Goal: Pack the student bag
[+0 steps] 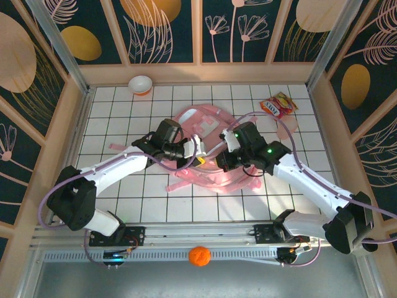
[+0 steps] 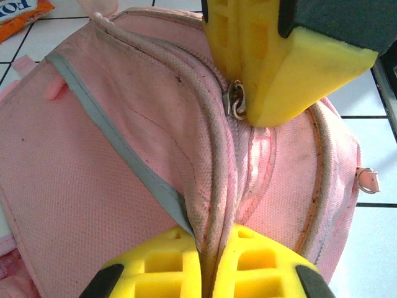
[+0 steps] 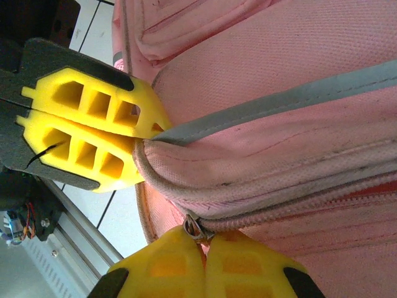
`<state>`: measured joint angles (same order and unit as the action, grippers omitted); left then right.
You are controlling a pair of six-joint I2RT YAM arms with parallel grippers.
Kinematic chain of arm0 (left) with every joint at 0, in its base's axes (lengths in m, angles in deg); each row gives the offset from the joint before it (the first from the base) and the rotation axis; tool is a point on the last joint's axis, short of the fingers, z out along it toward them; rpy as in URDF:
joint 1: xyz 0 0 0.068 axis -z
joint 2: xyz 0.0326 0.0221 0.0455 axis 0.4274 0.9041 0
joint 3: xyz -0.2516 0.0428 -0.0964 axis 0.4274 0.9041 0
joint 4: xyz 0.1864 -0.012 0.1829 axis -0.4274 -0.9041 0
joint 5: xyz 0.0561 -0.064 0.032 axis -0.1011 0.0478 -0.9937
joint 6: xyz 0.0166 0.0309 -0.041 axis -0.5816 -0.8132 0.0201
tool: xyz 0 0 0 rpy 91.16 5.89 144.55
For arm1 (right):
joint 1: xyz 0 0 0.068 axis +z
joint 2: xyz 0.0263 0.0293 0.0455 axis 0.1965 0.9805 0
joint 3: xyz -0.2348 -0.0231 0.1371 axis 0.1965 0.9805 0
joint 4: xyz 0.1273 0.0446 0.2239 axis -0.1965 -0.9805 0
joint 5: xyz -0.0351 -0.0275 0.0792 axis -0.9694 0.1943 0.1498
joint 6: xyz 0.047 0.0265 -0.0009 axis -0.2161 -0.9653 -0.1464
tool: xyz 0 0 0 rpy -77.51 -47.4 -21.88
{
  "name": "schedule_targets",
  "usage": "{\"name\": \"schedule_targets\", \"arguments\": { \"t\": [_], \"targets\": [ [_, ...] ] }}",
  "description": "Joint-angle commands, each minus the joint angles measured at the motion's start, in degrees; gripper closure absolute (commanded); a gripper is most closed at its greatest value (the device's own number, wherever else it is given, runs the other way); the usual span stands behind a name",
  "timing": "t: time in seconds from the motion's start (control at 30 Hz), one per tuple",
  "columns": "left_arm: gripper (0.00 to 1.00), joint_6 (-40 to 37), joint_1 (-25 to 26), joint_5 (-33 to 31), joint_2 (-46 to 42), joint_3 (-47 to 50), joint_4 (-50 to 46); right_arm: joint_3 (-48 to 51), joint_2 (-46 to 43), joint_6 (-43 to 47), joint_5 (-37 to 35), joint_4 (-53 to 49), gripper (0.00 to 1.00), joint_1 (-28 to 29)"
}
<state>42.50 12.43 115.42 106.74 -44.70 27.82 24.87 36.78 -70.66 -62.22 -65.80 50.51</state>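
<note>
The white tiled table [image 1: 124,186] is lying under everything. The student bag [image 1: 198,117] is resting flat near its centre, a little toward the far side, with pink straps trailing toward the near edge.

The left arm [image 1: 118,164] is reaching in from the near left and the right arm [image 1: 310,180] from the near right. Both wrists are hanging over the near half of the bag.

The left gripper [image 2: 211,242] is clamped tight, its yellow fingers pinching a raised, piped pink seam [image 2: 211,186] of the bag. A grey strip [image 2: 111,143] is running diagonally across the fabric just beside that seam. The right gripper [image 3: 201,242] is closed as well, nipping the bag's zip tab between its fingertips. In the right wrist view the two grippers are sitting near each other without touching.

An orange and red snack packet [image 1: 278,105] is lying on the tiles to the far right of the bag, near it but apart. A small white bowl [image 1: 141,84] is standing at the far edge, left of centre. An orange ball [image 1: 198,256] is sitting on the metal rail at the near edge, between the two arm bases.

The metal zipper pull [image 3: 194,226] in the right gripper's pinch is lying at the end of a zip line. A small metal ring [image 2: 369,180] is sticking out from the bag's right edge in the left wrist view.
</note>
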Motion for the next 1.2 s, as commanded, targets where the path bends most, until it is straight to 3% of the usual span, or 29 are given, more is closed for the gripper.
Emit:
{"name": "schedule_targets", "arguments": {
  "t": [0.0, 0.2, 0.4, 0.57, 0.9, 1.03, 1.17],
  "targets": [
    [1.0, 1.7, -3.4, -1.1, -1.4, 0.6, -2.7, 1.2, 0.2, -4.0, -4.4, -5.3, 0.96, 0.5],
    [1.0, 2.3, -3.5, 1.5, -1.4, -2.0, -1.9, 1.1, 1.8, -3.0, -8.3, -2.8, 0.88, 0.8],
    [1.0, 2.5, -3.4, 1.5, -1.5, -2.5, -1.9, 1.8, 0.8, -2.5, -7.0, -3.2, 0.76, 1.2],
    [1.0, 2.6, -3.4, 1.2, -1.4, -2.3, -1.7, 2.7, 0.0, -3.1, -6.3, -3.8, 0.74, 2.7],
    [1.0, 2.9, -3.4, 1.6, -1.4, -2.6, -1.1, 0.9, 1.7, -1.6, -6.0, -1.0, 1.0, 2.9],
    [1.0, 1.3, -3.5, -1.1, -1.6, -1.3, -1.5, 0.4, 0.5, -2.3, -8.1, -4.1, 1.0, 0.6],
    [1.0, 1.1, -4.3, -2.4, -1.9, -0.1, -1.6, 2.7, -2.5, -3.0, -8.1, -7.6, 1.0, -6.8]
  ]
}}
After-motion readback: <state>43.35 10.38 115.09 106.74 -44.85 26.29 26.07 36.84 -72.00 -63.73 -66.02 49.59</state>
